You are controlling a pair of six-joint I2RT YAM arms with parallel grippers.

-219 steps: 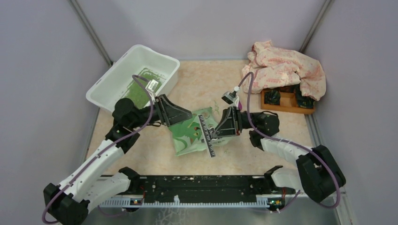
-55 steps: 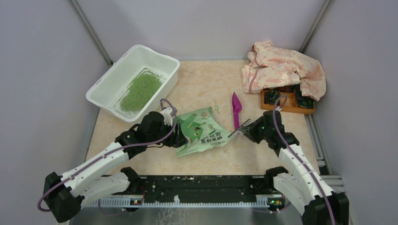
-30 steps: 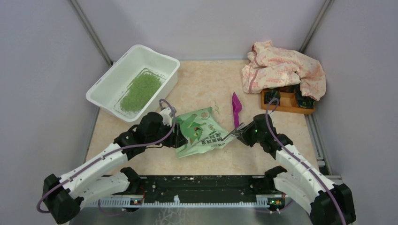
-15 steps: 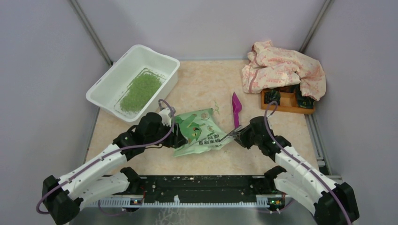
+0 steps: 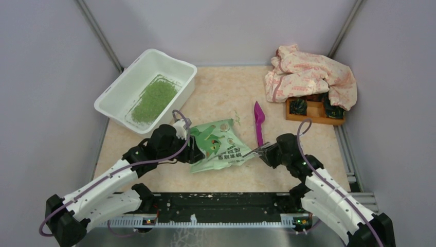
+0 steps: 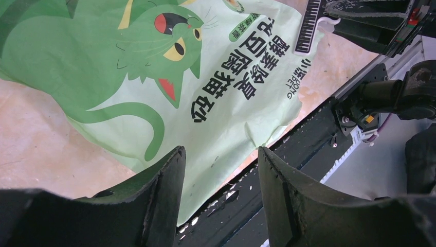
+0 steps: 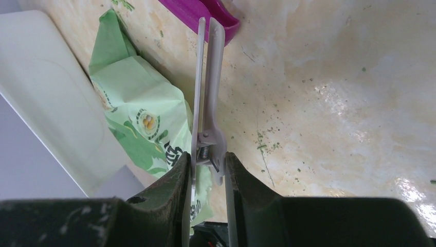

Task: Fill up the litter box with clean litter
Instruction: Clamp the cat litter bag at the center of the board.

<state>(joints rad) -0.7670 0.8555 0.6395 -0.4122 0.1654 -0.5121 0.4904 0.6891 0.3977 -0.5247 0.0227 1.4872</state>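
The litter box (image 5: 119,88) is set at the far left corner of the table (image 5: 226,85), at an angle to the edges. The clean litter (image 5: 153,101) is seen as a green patch on the box floor, toward its near end; the rest of the floor is bare white.

A green printed bag (image 5: 221,146) with a cat drawing is laid flat at mid-table, toward the near edge. The left gripper (image 5: 194,153) is placed at the bag's left end. In the left wrist view its fingers (image 6: 164,195) are spread apart, released, with the bag (image 6: 154,77) seen in the gap and nothing pinched.

The right gripper (image 5: 265,151) is clenched on a white clip (image 5: 254,151) at the bag's right end. In the right wrist view the clip (image 7: 205,77) is squeezed at its spring end between the fingers (image 7: 175,185); its two long bars are nearly together and pointed at a purple scoop (image 7: 205,13). Whether the bars touch the bag cannot be told.

The scoop (image 5: 258,121) is laid on the table just beyond the clip. A pink patterned cloth (image 5: 308,74) is heaped at the far right corner, partly over an orange tray (image 5: 313,114).
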